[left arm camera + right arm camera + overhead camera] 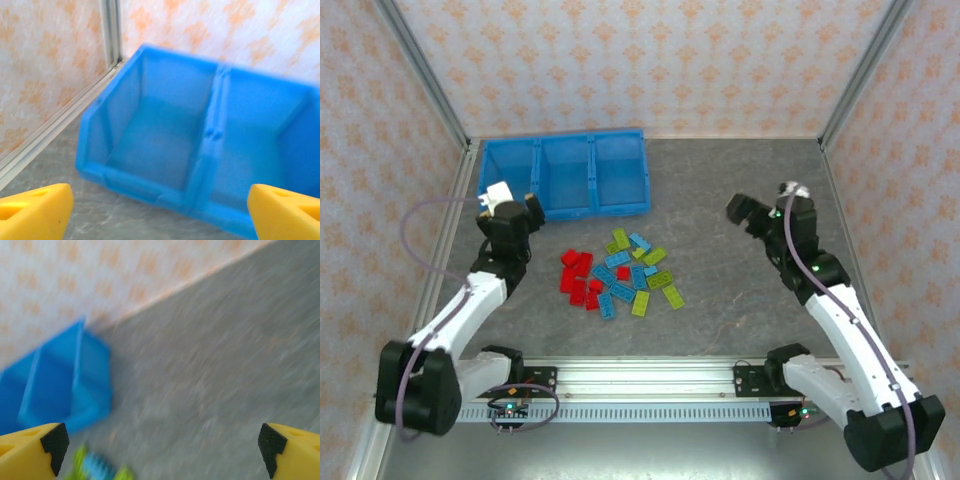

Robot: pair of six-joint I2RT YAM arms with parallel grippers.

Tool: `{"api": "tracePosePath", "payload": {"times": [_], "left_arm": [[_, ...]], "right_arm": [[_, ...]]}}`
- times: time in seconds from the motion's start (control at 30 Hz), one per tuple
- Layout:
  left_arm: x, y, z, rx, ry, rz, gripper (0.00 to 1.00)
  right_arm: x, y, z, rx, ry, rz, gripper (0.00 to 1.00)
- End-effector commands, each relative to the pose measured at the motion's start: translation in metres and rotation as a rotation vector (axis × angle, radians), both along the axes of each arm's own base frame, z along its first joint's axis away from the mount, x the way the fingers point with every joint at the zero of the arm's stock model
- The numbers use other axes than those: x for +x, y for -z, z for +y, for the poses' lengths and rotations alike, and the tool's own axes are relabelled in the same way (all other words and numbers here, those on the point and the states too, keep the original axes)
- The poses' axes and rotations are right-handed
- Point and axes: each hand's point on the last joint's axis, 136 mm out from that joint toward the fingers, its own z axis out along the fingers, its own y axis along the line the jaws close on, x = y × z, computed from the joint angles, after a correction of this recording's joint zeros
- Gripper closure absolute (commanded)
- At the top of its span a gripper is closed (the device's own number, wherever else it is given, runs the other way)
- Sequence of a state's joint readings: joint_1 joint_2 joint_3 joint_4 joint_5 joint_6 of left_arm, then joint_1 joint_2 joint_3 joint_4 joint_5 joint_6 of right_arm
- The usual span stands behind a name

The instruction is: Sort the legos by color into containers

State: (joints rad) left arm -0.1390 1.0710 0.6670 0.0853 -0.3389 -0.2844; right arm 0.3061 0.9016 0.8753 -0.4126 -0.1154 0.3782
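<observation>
The legos point(616, 270) lie in a loose pile on the grey table, with red ones point(578, 275) on the left, light blue point(620, 282) in the middle and yellow-green point(656, 257) towards the right. The containers point(565, 178), three compartments of one blue bin, stand behind the pile at the back left. My left gripper point(512, 207) hovers open just in front of the bin's left end. In the left wrist view the bin's front rim point(140, 184) lies ahead of the open left gripper point(160, 220). My right gripper point(746, 214) hangs open to the right of the pile. In the blurred right wrist view, the open right gripper point(160, 455) faces bare table, with the bin point(55, 382) and a few legos point(95, 469) to its left.
Patterned walls with metal corner posts point(428, 75) close in the table on three sides. The bin sits close to the left wall rail point(55, 130). A metal rail point(640, 378) carrying both arm bases runs along the near edge.
</observation>
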Motion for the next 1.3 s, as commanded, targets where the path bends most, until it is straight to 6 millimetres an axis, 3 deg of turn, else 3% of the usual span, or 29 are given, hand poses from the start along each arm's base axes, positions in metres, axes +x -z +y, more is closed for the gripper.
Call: {"api": "tracePosePath", "payload": {"times": [0.0, 0.07, 0.17, 0.33, 0.53, 0.8, 1.1, 1.27], "left_arm": [[-0.036, 0.027, -0.030, -0.170, 0.035, 0.236, 0.11], [-0.045, 0.039, -0.052, -0.247, 0.090, 0.344, 0.15], [-0.051, 0.074, -0.080, -0.394, 0.122, 0.501, 0.19], [-0.036, 0.119, -0.102, -0.539, 0.086, 0.555, 0.24], [-0.022, 0.146, -0.113, -0.519, 0.093, 0.630, 0.24], [-0.033, 0.175, -0.113, -0.481, 0.078, 0.743, 0.26], [-0.041, 0.183, -0.113, -0.444, 0.091, 0.797, 0.47], [-0.039, 0.173, -0.110, -0.431, 0.089, 0.776, 0.58]], "right_arm": [[-0.054, 0.049, 0.049, 0.016, -0.235, 0.308, 0.01], [-0.069, 0.054, 0.077, 0.036, -0.339, 0.343, 0.01], [-0.086, 0.056, 0.116, 0.040, -0.461, 0.357, 0.01], [-0.086, 0.061, 0.145, -0.040, -0.484, 0.332, 0.01], [-0.081, 0.071, 0.144, -0.113, -0.449, 0.362, 0.01], [-0.081, 0.069, 0.137, -0.096, -0.408, 0.345, 0.01], [-0.080, 0.067, 0.138, -0.092, -0.398, 0.352, 0.01], [-0.082, 0.062, 0.138, -0.088, -0.397, 0.341, 0.01]]}}
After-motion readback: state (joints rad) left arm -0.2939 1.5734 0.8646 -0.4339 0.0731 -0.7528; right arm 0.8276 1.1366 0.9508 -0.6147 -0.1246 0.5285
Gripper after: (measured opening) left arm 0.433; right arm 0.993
